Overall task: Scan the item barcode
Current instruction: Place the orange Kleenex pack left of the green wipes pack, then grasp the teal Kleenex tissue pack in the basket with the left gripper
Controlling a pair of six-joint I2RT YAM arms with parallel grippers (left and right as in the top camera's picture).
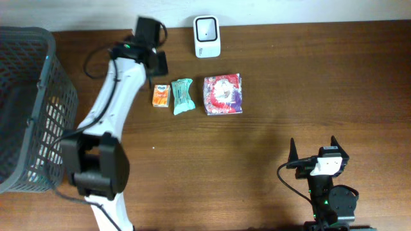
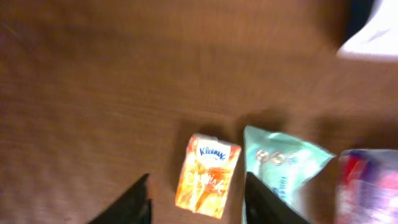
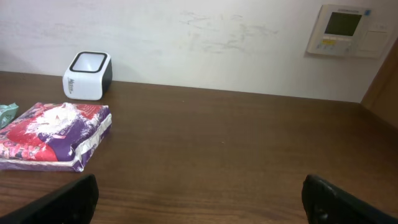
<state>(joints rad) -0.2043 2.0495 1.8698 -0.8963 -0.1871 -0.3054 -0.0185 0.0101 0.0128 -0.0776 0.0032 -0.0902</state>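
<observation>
An orange Kleenex tissue pack (image 1: 160,96) lies flat on the brown table, left of a teal packet (image 1: 182,96) and a red and purple pack (image 1: 222,94). The white barcode scanner (image 1: 207,36) stands at the table's back edge. My left gripper (image 1: 159,69) hovers just behind the orange pack. In the left wrist view it (image 2: 198,190) is open, and the orange pack (image 2: 208,175) lies between its dark fingers without touching them. The teal packet (image 2: 283,168) is just outside the right finger. My right gripper (image 1: 313,146) rests open at the front right, holding nothing.
A grey mesh basket (image 1: 26,109) stands at the table's left end. From the right wrist the scanner (image 3: 87,75) and the red and purple pack (image 3: 53,134) show at the far left, with bare wood ahead and a wall panel (image 3: 342,30) behind.
</observation>
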